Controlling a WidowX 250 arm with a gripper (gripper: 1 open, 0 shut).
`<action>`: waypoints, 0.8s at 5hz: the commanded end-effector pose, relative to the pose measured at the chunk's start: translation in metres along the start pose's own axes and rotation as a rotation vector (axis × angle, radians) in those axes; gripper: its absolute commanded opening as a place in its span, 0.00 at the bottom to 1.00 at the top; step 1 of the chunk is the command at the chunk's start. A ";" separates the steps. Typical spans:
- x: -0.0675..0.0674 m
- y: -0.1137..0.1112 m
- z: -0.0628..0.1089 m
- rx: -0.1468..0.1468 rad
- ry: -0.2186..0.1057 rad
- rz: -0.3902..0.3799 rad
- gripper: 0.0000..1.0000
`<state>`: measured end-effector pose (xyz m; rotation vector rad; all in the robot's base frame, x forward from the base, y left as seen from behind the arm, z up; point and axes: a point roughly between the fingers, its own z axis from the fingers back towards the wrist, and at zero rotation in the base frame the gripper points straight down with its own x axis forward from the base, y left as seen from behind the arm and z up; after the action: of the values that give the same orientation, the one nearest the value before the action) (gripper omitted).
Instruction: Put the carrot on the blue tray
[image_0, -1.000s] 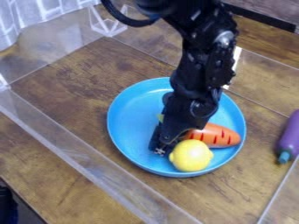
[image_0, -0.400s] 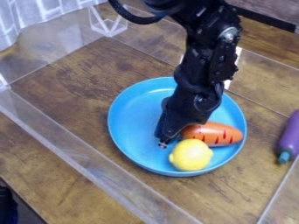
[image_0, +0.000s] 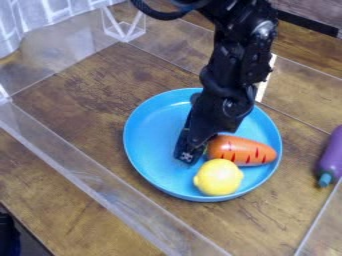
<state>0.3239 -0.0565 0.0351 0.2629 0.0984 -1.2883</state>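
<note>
Carrot: the carrot (image_0: 245, 151) lies on its side inside the tray (image_0: 150, 133), right of centre, leaves toward the arm and tip pointing right. It rests flat on the blue floor, well within the rim.

Lemon: a lemon (image_0: 219, 177) sits in the tray too, just in front of the carrot, near it or barely touching; I cannot tell which.

Gripper: the gripper (image_0: 189, 156) points steeply down at the carrot's leafy end, its tips just left of it. The dark fingers blur together from here, so I cannot tell by eye whether the jaws are spread or pressed together, and nothing appears pinched between them.

What changed: a second ago the fingers stood lower and closer to the lemon, with the carrot partly hidden behind them. Now more of the carrot shows, uncovered and lying alone, and the hand has barely shifted otherwise.

Meaning for the task: by my reading the carrot has been let go and is where it belongs, so the placing looks done.

Left to do: only to lift the arm clear without nudging carrot or lemon.

Aside: a purple toy (image_0: 330, 156) lies on the table (image_0: 80, 110) at the right edge, well apart from the tray.
</note>
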 end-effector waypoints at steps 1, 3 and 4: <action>-0.001 0.018 0.024 0.044 -0.008 0.012 1.00; 0.005 0.021 0.026 0.047 -0.021 0.020 1.00; 0.008 0.021 0.025 0.048 -0.024 0.024 1.00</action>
<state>0.3344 -0.0590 0.0458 0.2700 0.1017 -1.2722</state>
